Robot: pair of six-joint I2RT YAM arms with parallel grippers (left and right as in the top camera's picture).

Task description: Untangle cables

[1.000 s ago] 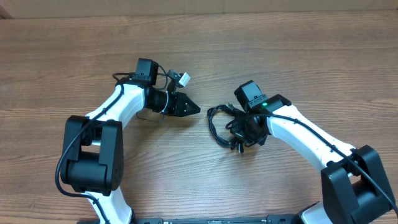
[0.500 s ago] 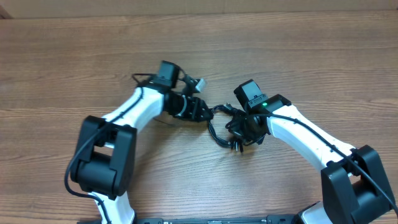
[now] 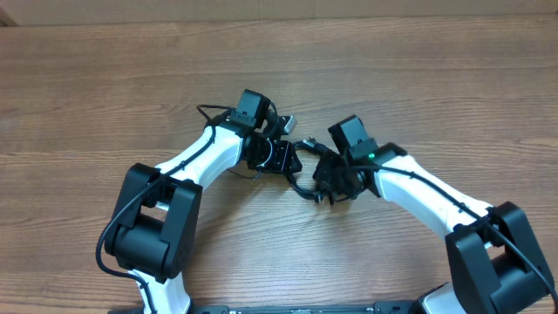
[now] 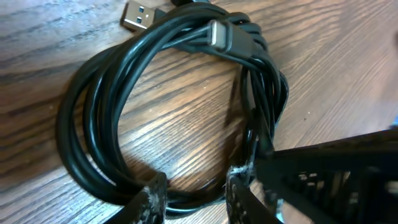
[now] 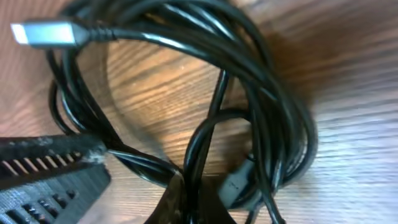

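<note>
The cables (image 3: 302, 187) lie as one coiled black bundle on the wooden table between my two arms. In the left wrist view the cables (image 4: 93, 118) form a loop with a silver USB plug (image 4: 138, 15) and a grey plug (image 4: 219, 34) at the top. My left gripper (image 4: 196, 198) is open at the loop's near edge, and strands run across the gap between its fingers. My right gripper (image 5: 193, 202) is shut on a strand of the cables (image 5: 273, 106) beside a grey plug (image 5: 239, 183). From overhead, the left gripper (image 3: 292, 162) and right gripper (image 3: 335, 185) flank the bundle.
The bare wooden table (image 3: 418, 78) stretches around the bundle. Thicker black wires (image 3: 209, 112) run along the left arm. The right gripper's black body (image 4: 336, 168) shows at the right of the left wrist view. One left fingertip (image 5: 93, 147) reaches into the right wrist view.
My left arm has swung right, up to the bundle, and its jaws have opened around the strands. The right gripper has stayed shut on the cables, shifting a little to the left and turning.
</note>
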